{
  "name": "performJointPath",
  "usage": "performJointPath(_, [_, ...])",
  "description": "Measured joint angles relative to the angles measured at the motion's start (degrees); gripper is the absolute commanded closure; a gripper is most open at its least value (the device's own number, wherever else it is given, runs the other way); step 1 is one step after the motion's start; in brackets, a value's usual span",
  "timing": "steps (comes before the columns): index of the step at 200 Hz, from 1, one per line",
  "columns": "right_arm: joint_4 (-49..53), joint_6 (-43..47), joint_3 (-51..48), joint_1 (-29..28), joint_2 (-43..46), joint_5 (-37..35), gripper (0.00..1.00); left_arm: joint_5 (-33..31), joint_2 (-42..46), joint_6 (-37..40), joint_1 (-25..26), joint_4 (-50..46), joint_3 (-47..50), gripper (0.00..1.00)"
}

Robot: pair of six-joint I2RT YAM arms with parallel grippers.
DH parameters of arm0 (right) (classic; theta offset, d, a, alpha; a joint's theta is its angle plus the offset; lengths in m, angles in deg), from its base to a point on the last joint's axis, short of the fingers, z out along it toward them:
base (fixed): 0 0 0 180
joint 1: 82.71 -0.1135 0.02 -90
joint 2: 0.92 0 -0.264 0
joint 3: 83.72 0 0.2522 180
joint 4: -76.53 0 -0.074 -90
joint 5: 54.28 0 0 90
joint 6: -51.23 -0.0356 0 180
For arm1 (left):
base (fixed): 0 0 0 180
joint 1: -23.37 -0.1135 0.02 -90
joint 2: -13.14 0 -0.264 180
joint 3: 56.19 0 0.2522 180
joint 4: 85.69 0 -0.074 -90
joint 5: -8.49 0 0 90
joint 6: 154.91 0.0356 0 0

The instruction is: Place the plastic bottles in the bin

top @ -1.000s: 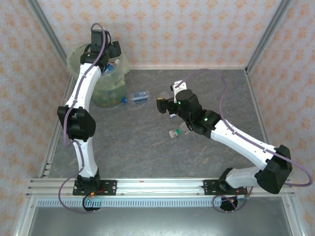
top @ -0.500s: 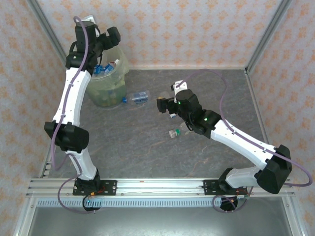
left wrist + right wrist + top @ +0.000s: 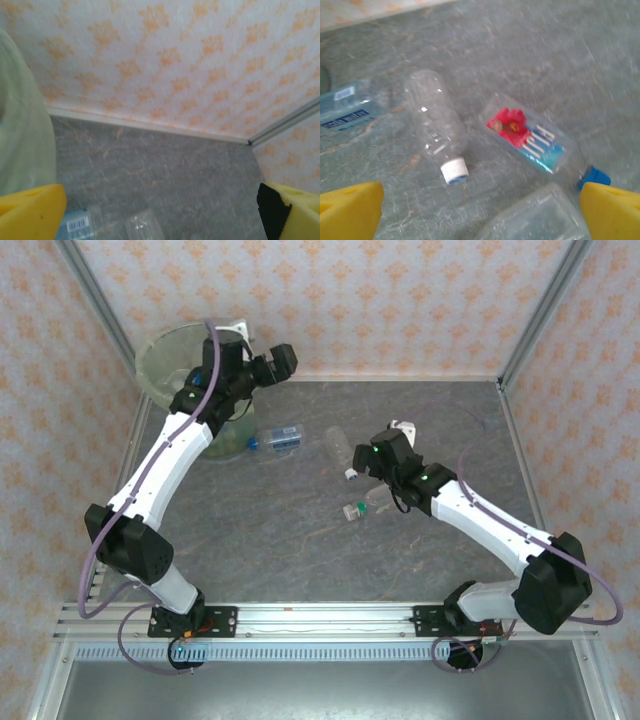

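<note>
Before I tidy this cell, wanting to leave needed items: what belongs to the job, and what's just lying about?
Job: bin; blue-labelled bottle; white-capped clear bottle; flower-labelled bottle; green-capped bottle.
Just there: grey table; patterned walls; metal frame.

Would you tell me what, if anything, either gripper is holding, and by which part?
Nothing: the left gripper and right gripper both stand open, empty.
</note>
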Motion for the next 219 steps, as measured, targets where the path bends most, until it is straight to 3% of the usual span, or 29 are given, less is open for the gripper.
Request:
performJointPath(73, [3.17,-21.18,-9.2,-0.07,-0.76,3.34,0.0,1.33,2.91,0.02,1.16,1.6,5.42,0.01])
performJointPath(162, [-1.77,-33.88,-10.84,-5.73,-9.35,5.86,0.0,2.84,7.63,2.71,1.16,1.64,10.23,0.01])
performJointPath(188, [-1.95,-35.17,-11.19,-6.84,-10.71,5.9,0.04,2.97,7.63,3.74,1.16,1.33,10.25,0.01])
performJointPath(219, [-2.69,-36.39,-14.56,-7.52,-8.79,5.88,0.17,3.02,7.61,4.66,1.16,1.27,10.25,0.01])
